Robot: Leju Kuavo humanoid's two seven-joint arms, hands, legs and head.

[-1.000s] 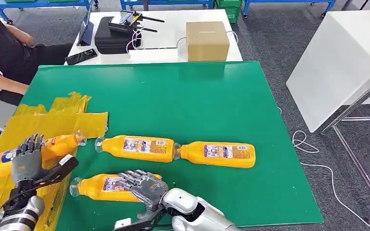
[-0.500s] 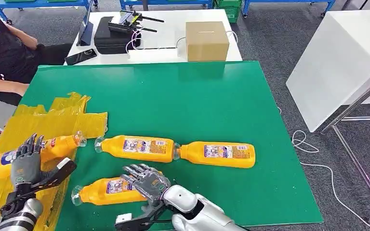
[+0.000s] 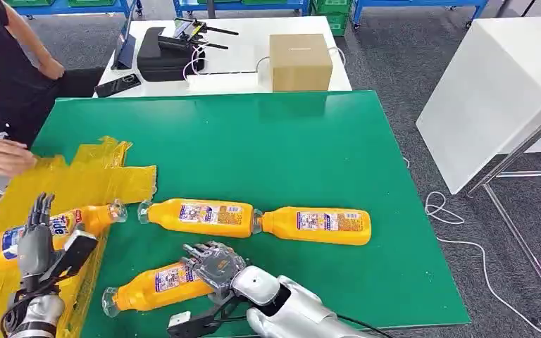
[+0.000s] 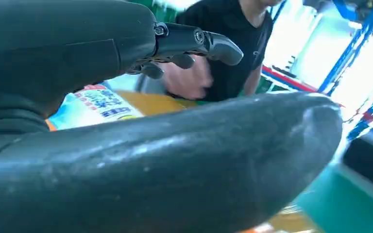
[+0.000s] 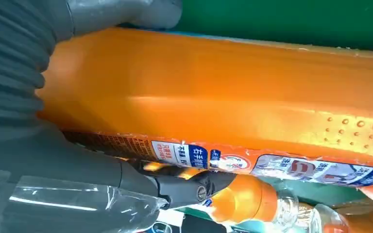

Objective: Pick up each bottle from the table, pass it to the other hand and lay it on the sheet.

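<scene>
The right hand (image 3: 215,264) had its fingers closed around the nearest bottle (image 3: 151,285), tilted on the green table (image 3: 289,148); the pick-up was in hand. The left hand (image 3: 39,243) was moving with fingers spread above the yellow sheet (image 3: 77,176). Next came lifting and handing over.

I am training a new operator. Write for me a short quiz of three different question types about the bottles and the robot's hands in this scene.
1. True or false: the right hand grips the nearest bottle.
2. How many orange bottles lie on the green table beyond the right hand's bottle, off the yellow sheet? A) one B) two C) four
3. Fill in: the bottle on the sheet lies beside the robot's ____ hand.

Key: 1 true; 2 B, the middle bottle and the right bottle; 3 left.
</scene>
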